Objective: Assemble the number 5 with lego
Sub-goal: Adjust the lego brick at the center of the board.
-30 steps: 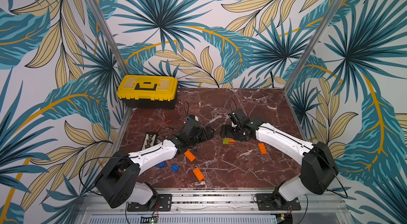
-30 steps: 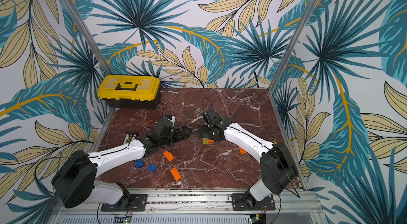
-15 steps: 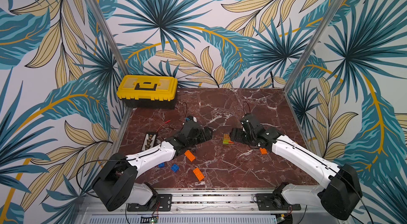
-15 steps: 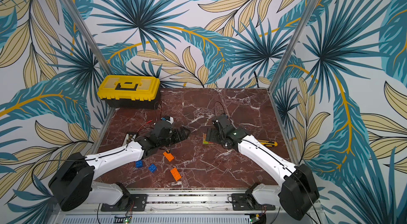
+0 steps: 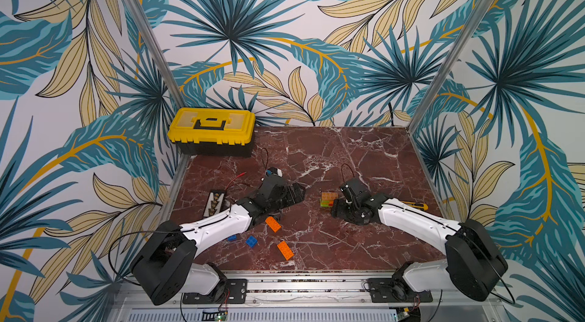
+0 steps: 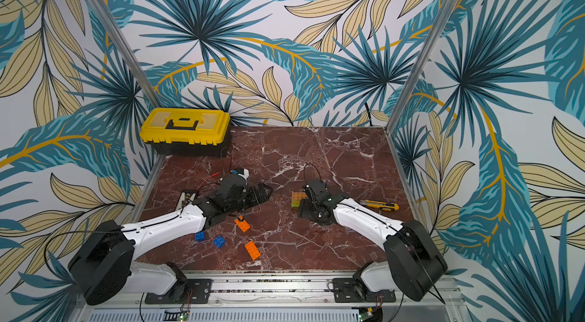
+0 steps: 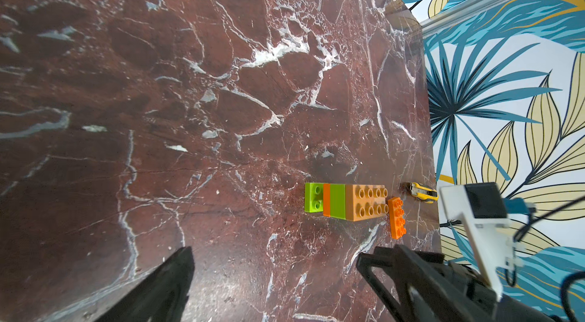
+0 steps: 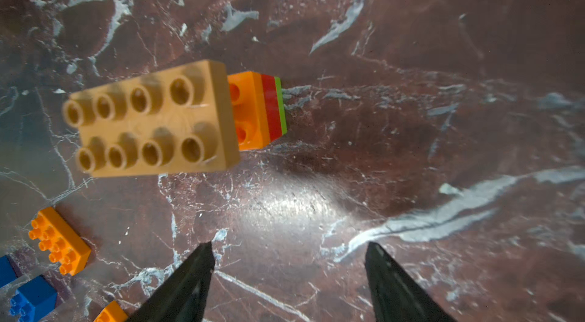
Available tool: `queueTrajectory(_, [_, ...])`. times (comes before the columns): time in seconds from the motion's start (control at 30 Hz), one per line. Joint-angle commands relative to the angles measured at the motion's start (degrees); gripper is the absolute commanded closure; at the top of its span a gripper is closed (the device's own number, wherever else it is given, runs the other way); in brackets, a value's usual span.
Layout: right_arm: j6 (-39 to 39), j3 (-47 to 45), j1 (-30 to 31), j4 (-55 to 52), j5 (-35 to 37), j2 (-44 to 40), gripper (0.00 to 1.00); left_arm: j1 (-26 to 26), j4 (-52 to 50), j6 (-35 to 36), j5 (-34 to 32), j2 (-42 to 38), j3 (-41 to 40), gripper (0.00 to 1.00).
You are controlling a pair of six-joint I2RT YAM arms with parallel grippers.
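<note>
Swinging clear of the brick stack, the right gripper now sits just beside it, fingers parted, empty.
Stack hasn't budged, mid-table; left gripper gapes wide, holding nothing.

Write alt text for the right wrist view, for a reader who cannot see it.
A cluster of joined plastic bricks, a tan eight-stud brick on orange, red and lime green layers, rests on the red-brown marble table ahead of the open, empty right gripper. A loose orange oblong brick and a small blue brick lie off to one side.
</note>
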Motion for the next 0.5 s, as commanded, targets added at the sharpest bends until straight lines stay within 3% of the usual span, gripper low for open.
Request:
queueTrajectory(0.0, [3.1,-2.0,-0.1,5.9,-3.6,2.8,0.22,0.2,2.1,1.0,1.6,0.9,-1.0,0.00])
queueTrajectory(0.47, [4.4,-3.5,-0.1,9.5,-4.3,5.6,0.22,0.2,2.5,1.1,2.0,1.1,-1.2,0.00])
